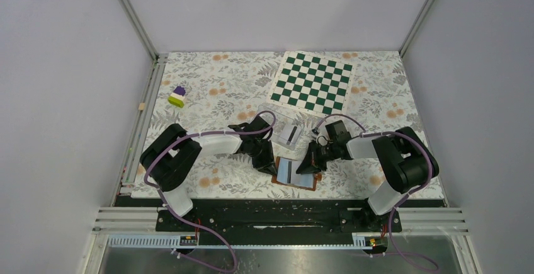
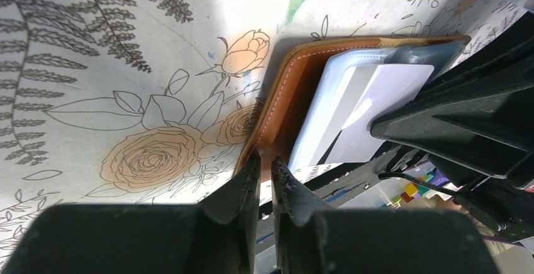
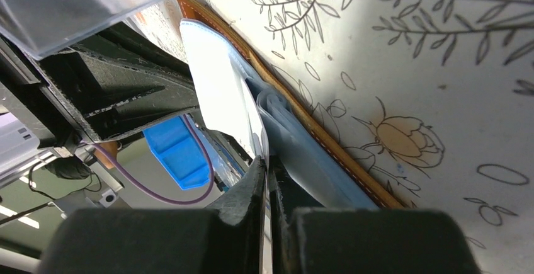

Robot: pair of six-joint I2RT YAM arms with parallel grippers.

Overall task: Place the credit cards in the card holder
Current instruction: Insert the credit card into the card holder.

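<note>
- left arm [image 1: 189, 153] and right arm [image 1: 398, 155]: chunky black joint housings, white links in between, white stub at each base
- purple cable [image 1: 146, 172] looped loosely along each arm, running down past the base
- both bases sit on a black rail [image 1: 271, 214]
- left gripper [image 2: 264, 168], right gripper [image 3: 267, 168]: matte black wedge-shaped fingers tapering to thin tips

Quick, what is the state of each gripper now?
Left gripper: nearly closed at the wallet edge; grip cannot be told.
Right gripper: closed beside a card.
</note>
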